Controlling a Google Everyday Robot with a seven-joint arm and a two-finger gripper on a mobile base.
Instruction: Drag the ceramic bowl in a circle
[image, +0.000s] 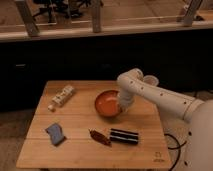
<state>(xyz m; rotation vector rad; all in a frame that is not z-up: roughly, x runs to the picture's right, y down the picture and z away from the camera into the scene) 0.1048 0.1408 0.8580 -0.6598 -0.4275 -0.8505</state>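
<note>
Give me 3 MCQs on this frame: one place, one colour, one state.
1. Where is the gripper?
A. at the bowl's right rim
B. over the blue sponge
C. off the table

2. What colour is the bowl?
A. green
B. orange-red
C. white

3. How does the bowl sit?
A. upside down
B. lifted off the table
C. upright on the table

Answers: 1 A, the arm ends at that rim. 2 B, its glossy inside shows it. 3 C, its open side faces up, base on the wood.
</note>
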